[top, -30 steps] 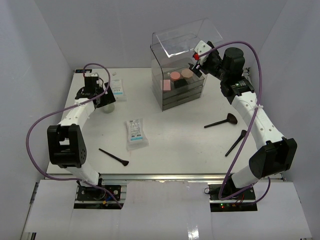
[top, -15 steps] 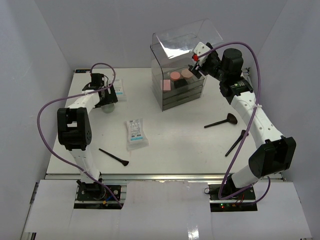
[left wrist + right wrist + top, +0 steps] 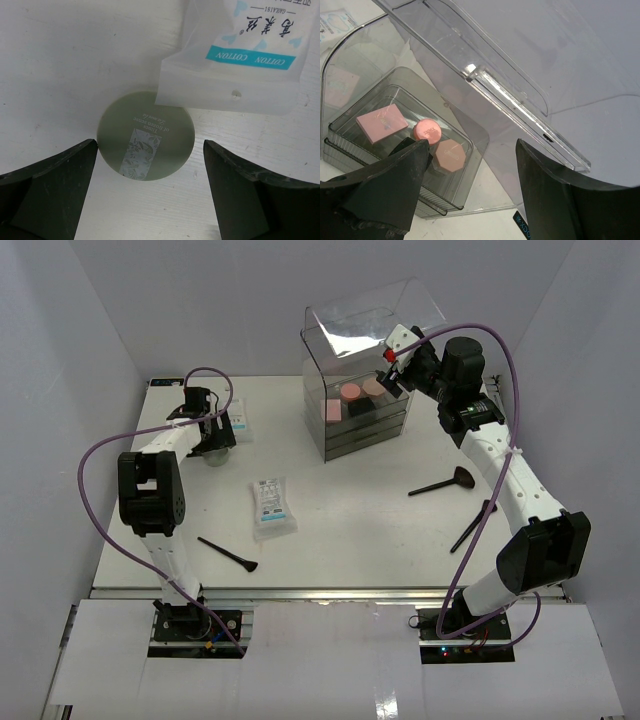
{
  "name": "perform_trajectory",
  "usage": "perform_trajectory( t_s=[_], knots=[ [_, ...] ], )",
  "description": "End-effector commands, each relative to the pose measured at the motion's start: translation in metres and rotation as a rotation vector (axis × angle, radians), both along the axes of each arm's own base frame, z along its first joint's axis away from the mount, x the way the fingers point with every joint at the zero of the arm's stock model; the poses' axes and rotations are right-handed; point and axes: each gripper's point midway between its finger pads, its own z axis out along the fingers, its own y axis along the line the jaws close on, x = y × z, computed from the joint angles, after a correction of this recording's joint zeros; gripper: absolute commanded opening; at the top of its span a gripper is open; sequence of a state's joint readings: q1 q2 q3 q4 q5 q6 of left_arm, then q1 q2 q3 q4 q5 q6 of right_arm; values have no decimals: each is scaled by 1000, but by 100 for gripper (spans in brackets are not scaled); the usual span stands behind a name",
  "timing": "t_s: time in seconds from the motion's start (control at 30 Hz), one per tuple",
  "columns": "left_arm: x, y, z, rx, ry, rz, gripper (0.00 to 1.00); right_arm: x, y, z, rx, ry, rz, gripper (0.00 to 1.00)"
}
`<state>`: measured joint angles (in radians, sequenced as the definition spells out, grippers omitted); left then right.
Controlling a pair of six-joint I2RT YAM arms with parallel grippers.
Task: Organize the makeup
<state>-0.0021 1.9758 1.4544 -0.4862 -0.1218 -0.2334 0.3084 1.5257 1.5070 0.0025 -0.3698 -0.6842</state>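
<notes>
My left claw point(image 3: 150, 150) is released, straddling the round compact point(image 3: 146, 142) to pinch it; right claw point(image 3: 472, 145) released, empty, beside clear box point(image 3: 485, 82).

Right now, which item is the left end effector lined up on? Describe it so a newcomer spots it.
At the far-left part of the white table, the left end effector hangs open. Between its fingers lies a round pale-green compact, its edge under a white sachet with a teal band. It is the only disc there, with a leaf-printed strip on its lid.
</notes>
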Motion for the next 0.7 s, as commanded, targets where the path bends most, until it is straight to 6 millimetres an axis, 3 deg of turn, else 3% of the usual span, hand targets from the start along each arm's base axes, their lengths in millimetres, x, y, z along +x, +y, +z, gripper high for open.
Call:
perform_trajectory(
  t_s=[0.0,0.3,0.4,0.57,0.67],
  knots=[
    [3,5,-5,22,16,10,98,0,0,17,20,-58,5,77],
    [1,5,-10,24,27,15,98,-1,0,18,21,-59,7,77],
    [1,5,-13,20,32,19,92,-2,0,17,20,-58,7,77],
    [0,3,-8,10,17,19,62,-2,0,17,20,-57,7,77],
    [-1,3,0,7,-1,22,32,-2,1,16,20,-55,10,77]
  ],
)
